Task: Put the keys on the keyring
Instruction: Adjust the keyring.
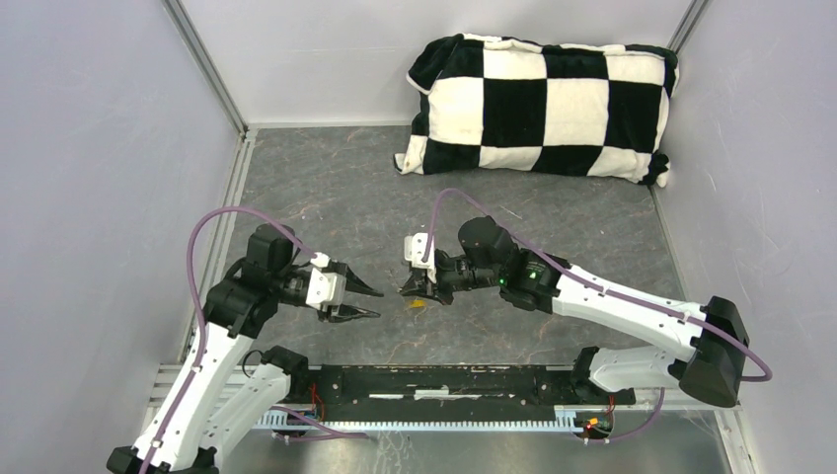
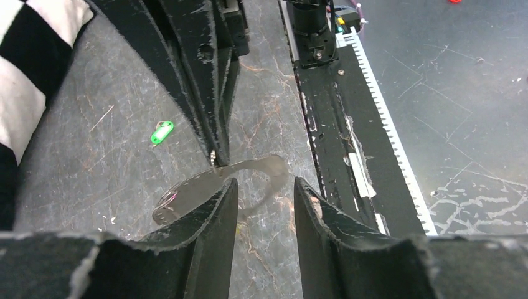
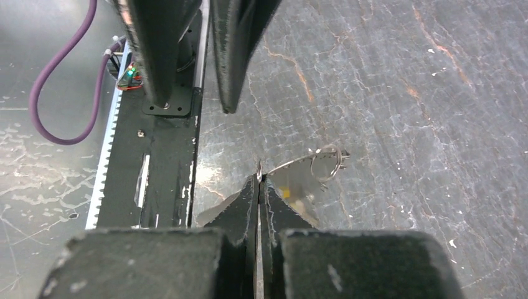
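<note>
At the near edge, a black rail [image 1: 444, 380] runs between the two arm bases. Just beyond it the left gripper [image 1: 379, 303] hangs with its jaws partly apart and nothing between them, pointing at the right gripper [image 3: 258, 184]. The right jaws are pressed together on the thin wire of the keyring [image 2: 269, 164], holding the loop out toward the left fingers and well above the table [image 1: 326, 188]. The yellow key [image 1: 418, 303] lies below the right fingertips, seemingly flat on the table under the loop, though the view there is too small to be sure. Farther out, the green key [image 2: 162, 132] lies alone, well apart from the ring. A checkered pillow [image 1: 538, 104] rests at the back.

Neither key is on the ring, so most of the task is probably left to do. The pinch on such a thin wire looks weak: if the left fingers nudge it, the loop could twist or slip free. The keys are tiny and flat, so a closing jaw could push one away instead of lifting it. When reaching down, either arm could also sweep the yellow key out of reach
</note>
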